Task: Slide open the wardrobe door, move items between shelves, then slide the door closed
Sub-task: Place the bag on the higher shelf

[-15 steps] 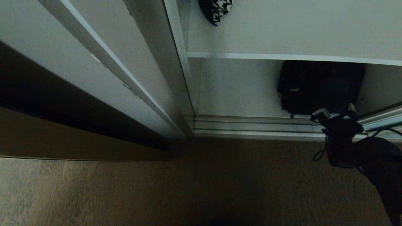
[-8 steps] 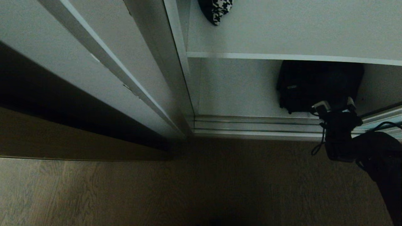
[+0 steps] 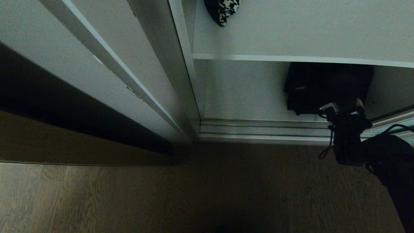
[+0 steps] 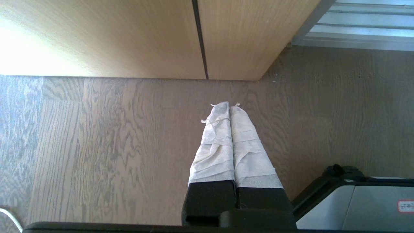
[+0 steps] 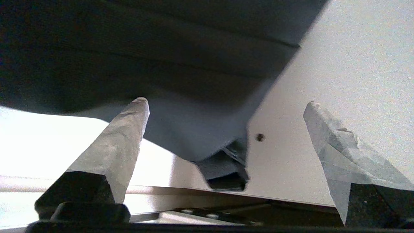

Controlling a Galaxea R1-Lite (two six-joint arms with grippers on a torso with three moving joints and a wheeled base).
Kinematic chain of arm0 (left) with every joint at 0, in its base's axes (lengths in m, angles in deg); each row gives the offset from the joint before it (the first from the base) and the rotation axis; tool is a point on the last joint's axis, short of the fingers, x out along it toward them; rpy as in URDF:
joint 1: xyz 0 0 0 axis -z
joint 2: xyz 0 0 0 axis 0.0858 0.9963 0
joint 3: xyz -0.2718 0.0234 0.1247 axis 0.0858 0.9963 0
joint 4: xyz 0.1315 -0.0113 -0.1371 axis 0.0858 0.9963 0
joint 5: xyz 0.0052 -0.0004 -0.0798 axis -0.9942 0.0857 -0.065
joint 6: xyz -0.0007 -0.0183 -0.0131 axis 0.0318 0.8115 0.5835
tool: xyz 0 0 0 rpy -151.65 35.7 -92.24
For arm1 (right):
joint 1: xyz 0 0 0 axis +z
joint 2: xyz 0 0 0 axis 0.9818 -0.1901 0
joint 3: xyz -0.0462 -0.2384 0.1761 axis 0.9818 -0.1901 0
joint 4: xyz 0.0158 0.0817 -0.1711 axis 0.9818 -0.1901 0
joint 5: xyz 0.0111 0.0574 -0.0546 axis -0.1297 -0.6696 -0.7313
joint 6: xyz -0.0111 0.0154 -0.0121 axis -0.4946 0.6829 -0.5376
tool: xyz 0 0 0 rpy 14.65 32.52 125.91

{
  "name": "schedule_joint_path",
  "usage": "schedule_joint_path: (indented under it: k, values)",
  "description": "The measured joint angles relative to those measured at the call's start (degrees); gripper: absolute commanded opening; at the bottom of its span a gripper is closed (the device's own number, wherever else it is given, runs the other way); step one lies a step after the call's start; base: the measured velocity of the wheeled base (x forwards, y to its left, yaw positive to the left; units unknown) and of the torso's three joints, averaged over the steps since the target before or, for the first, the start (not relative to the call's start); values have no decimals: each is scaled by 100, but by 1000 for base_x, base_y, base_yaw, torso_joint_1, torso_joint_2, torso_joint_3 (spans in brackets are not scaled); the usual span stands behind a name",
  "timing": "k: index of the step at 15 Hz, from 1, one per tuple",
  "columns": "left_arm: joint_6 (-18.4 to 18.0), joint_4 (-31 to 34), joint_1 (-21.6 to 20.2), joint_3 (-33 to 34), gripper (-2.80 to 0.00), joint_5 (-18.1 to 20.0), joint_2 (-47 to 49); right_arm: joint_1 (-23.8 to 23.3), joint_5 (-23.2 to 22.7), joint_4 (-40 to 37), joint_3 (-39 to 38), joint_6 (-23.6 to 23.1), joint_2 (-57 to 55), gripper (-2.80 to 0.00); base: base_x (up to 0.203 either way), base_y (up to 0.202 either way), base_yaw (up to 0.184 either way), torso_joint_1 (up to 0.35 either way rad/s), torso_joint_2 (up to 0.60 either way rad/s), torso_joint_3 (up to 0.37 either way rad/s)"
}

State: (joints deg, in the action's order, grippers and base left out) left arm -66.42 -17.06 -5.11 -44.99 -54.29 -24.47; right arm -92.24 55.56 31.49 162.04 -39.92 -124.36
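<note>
The black bag (image 3: 323, 85) stands in the wardrobe's bottom compartment, under a white shelf (image 3: 291, 58). My right gripper (image 3: 343, 108) is at the bag's lower right corner, open, one fingertip on each side. In the right wrist view the right gripper (image 5: 226, 102) stands wide open with the dark bag (image 5: 129, 48) close ahead; whether they touch is unclear. The houndstooth cloth (image 3: 223, 11) lies on the shelf above. An edge of the sliding wardrobe door (image 3: 401, 124) shows at the far right. My left gripper (image 4: 229, 105) hangs shut over the floor.
The metal floor track (image 3: 258, 129) runs along the wardrobe's front. The white side wall (image 5: 355, 64) is close to my right fingers. A light wood cabinet front (image 4: 129, 32) stands to the left, and the robot base (image 4: 355, 200) is near my left gripper.
My right gripper has shifted only slightly at the bag's lower right corner. The left arm has not moved.
</note>
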Motion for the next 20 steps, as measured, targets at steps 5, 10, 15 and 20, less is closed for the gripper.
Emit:
schedule_joint_path:
  k: [5, 10, 15, 20]
  values:
    - [1, 0, 0, 0, -280, 2, 0, 6, 17, -201, -6, 41, -63, -280, 0, 0, 0, 0, 0, 0]
    - [0, 0, 2, 0, -280, 0, 0, 1, 81, -216, -3, 56, -114, -280, 0, 0, 0, 0, 0, 0]
    - [0, 0, 2, 0, -280, 2, 0, 0, 81, -122, 6, 291, -76, -280, 0, 0, 0, 0, 0, 0]
    - [2, 0, -2, 0, -280, 0, 0, 58, 50, 428, -206, 461, 394, -280, 0, 0, 0, 0, 0, 0]
